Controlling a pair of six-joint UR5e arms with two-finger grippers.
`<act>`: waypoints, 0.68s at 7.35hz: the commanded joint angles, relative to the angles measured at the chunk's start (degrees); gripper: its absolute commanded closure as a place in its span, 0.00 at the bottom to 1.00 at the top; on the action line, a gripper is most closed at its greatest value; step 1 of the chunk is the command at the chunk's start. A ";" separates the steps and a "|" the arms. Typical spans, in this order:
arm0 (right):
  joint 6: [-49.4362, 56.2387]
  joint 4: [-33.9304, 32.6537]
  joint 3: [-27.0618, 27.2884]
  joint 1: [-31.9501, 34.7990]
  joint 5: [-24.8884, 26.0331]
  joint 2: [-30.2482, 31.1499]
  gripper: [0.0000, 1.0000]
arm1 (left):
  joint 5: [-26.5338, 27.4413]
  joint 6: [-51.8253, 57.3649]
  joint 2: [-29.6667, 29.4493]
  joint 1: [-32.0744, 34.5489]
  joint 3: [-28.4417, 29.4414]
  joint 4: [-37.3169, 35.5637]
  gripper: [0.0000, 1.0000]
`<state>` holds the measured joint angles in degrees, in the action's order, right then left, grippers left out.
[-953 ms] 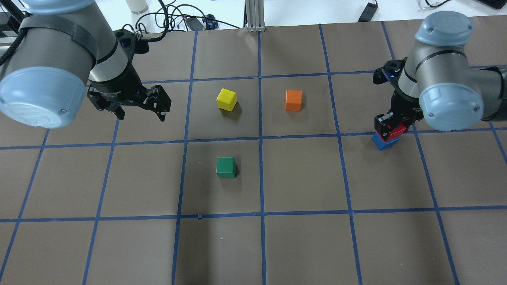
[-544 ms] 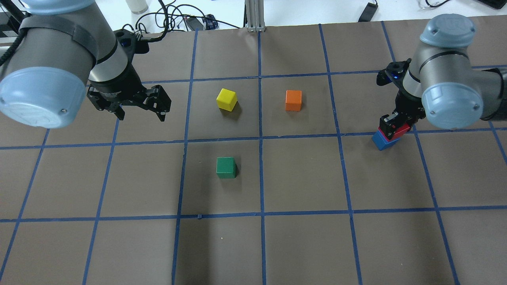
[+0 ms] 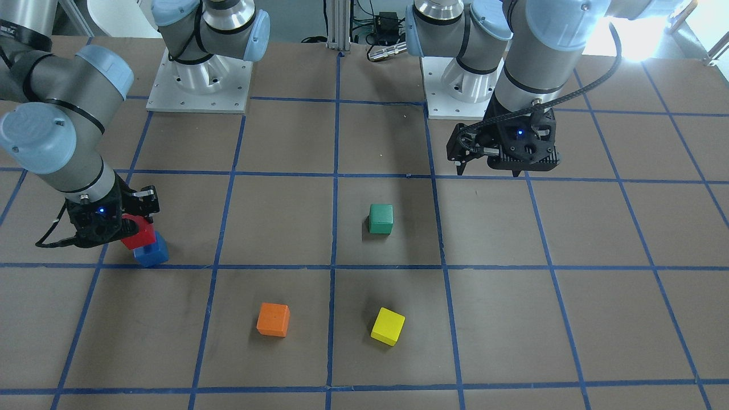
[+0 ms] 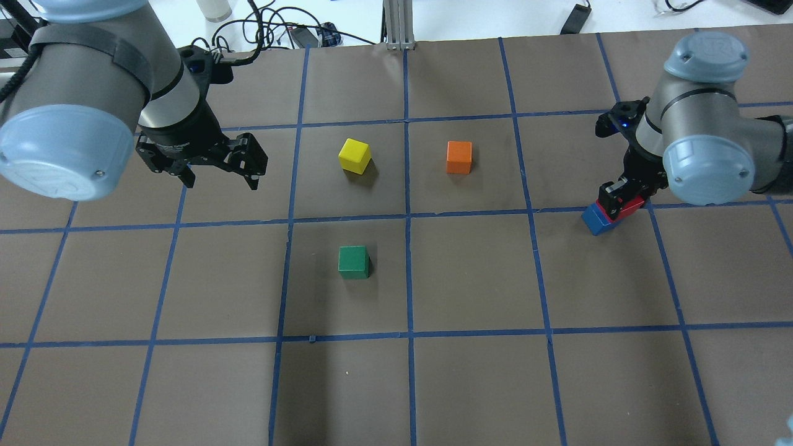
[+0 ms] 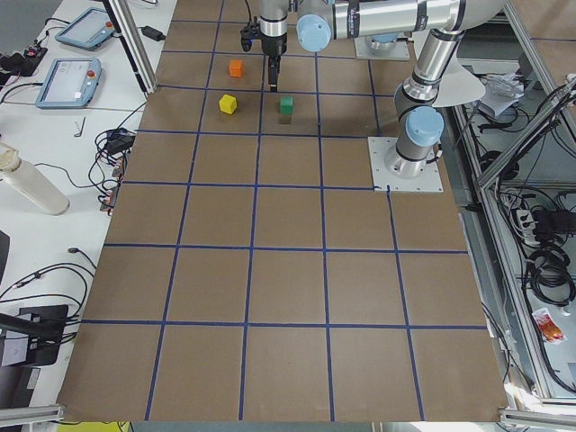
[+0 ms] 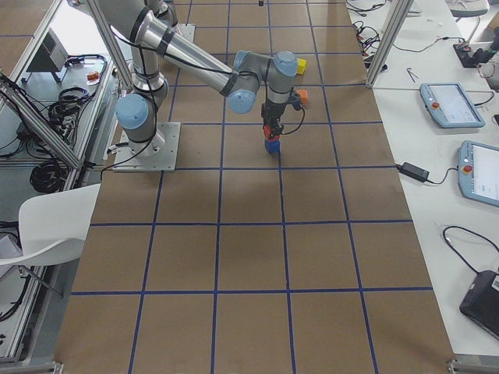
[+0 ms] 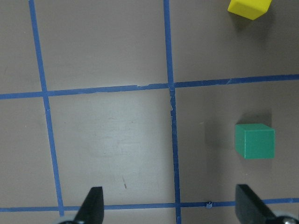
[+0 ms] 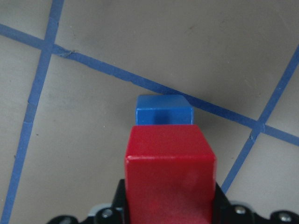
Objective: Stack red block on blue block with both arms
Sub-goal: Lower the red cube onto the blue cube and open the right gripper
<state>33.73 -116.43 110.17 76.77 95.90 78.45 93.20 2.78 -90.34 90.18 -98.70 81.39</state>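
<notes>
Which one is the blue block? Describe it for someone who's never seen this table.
On the brown gridded table, find the right gripper at the overhead view's right side. The blue block sits under the red block it grips; the green cube, yellow cube and orange cube stand alone.

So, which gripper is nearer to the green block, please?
Left. The left gripper hovers open to the green block's left; the right gripper, shut on the red block, is much farther off to its right.

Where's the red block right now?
The small matte red cube is at the overhead view's right side, gripped by the right gripper just above the small matte blue cube, by a blue tape line.
</notes>
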 commanded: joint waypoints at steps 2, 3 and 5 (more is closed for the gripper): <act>-1.04 -1.25 0.14 -0.04 -0.10 -0.75 0.98 | 0.05 0.03 0.08 0.00 0.00 0.00 0.00; -1.12 -3.09 0.40 -0.04 -0.10 -1.27 0.98 | -0.03 -0.05 0.08 0.00 0.00 0.00 0.00; -0.95 -4.16 0.84 -0.04 -0.27 -1.37 0.90 | -0.04 0.03 0.08 0.00 0.00 0.00 0.00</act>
<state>32.70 -119.96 110.64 76.73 95.76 77.21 93.18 2.75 -90.27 90.18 -98.73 81.39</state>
